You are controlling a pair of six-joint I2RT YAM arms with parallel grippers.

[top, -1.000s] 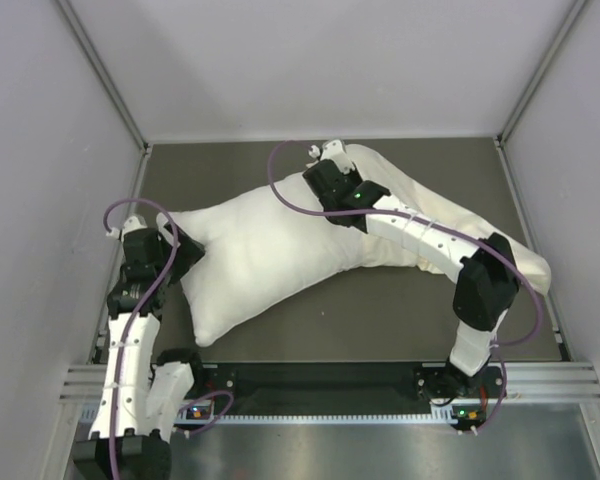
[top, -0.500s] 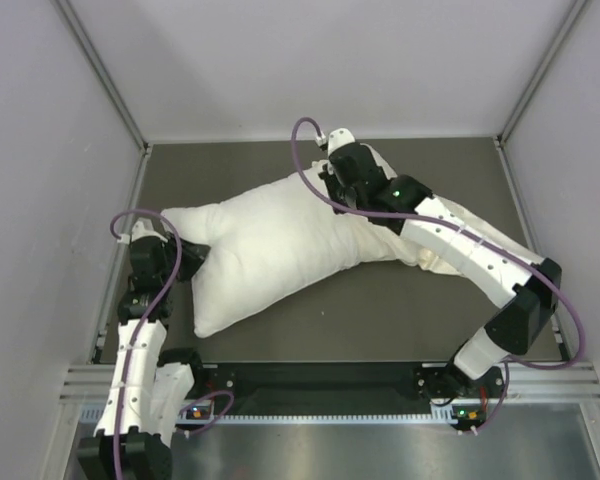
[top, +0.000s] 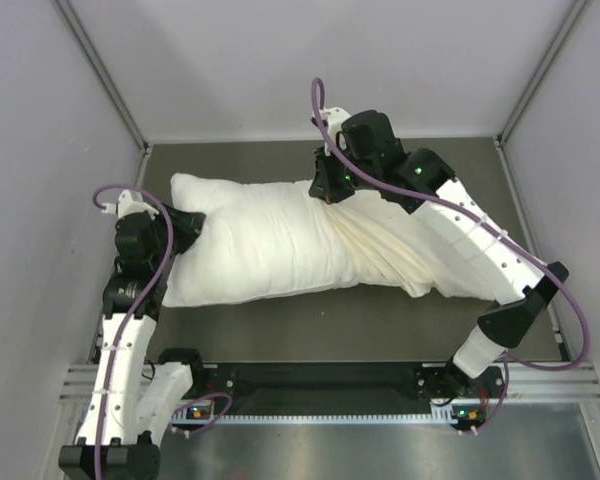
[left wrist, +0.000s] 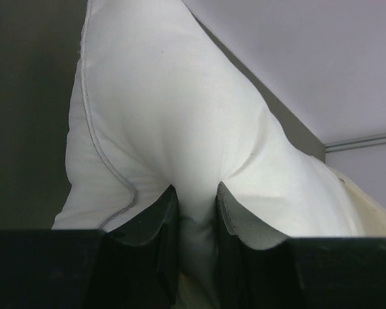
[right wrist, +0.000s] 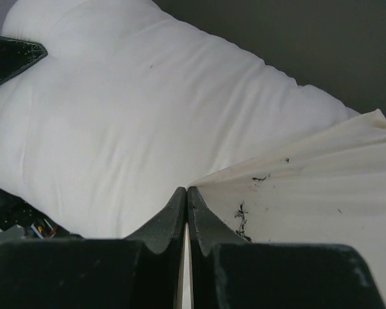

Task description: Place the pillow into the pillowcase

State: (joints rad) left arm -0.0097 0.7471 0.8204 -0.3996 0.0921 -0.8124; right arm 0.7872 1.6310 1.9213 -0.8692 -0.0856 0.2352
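First, left gripper (left wrist: 193, 193): nearly closed, its two dark fingers pinching a fold at the left end of the pillow (left wrist: 174, 109); white fabric fills the narrow gap between them.
Left gripper, from above: at the pillow's left short edge (top: 185, 228), pointing right, its arm running up from the near left corner.
Right gripper (right wrist: 186, 193): fingers pressed together with a thin strip of cream cloth between them, clamped on the edge of the pillowcase (right wrist: 321, 187).
Right gripper, from above: over the far long edge of the pillow (top: 325, 190), where the pillowcase mouth begins.
Pillow (top: 250, 240): lying across the middle of the table, its left part bare and plump, its right end inside the pillowcase.
Pillowcase (top: 410, 255): drawn over the pillow's right end, creased in long diagonal folds, its far end passing under the right arm.
Pillowcase marks: small dark specks near the clamped edge in the right wrist view.
Table (top: 380, 310): dark matte surface under both, with pale walls on three sides.
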